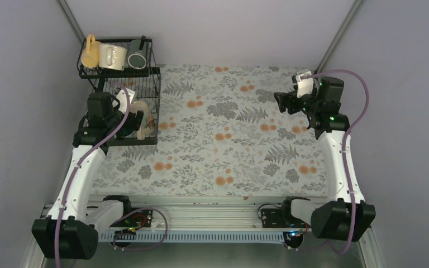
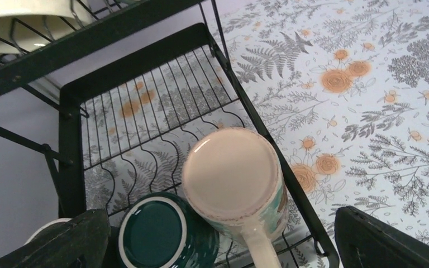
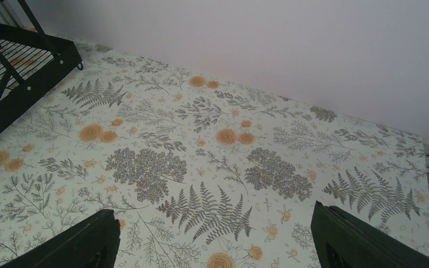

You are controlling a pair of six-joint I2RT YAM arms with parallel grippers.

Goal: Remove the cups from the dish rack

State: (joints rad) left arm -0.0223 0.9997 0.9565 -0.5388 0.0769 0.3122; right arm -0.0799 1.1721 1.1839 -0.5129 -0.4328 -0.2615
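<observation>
Two mugs sit upside down in the lower tray of the rack [image 2: 70,151], far left: a beige mug [image 2: 232,173] just beside a green mug [image 2: 159,231]. Three more mugs [image 1: 111,57] lie on the upper shelf [image 1: 114,72]. The left jaws hang wide open, empty, above the beige one; best lower them squarely around its body, clear of the green one. The right jaws gape empty over the surface [image 3: 212,167].

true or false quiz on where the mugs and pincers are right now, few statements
1. The left pincer is open above the beige mug in the rack. True.
2. The right pincer holds a mug. False: it is open and empty over the tablecloth.
3. The yellow mug, cream mug and dark mug sit on the upper shelf. True.
4. The green mug stands on the tablecloth. False: it sits in the rack beside the beige mug.
</observation>
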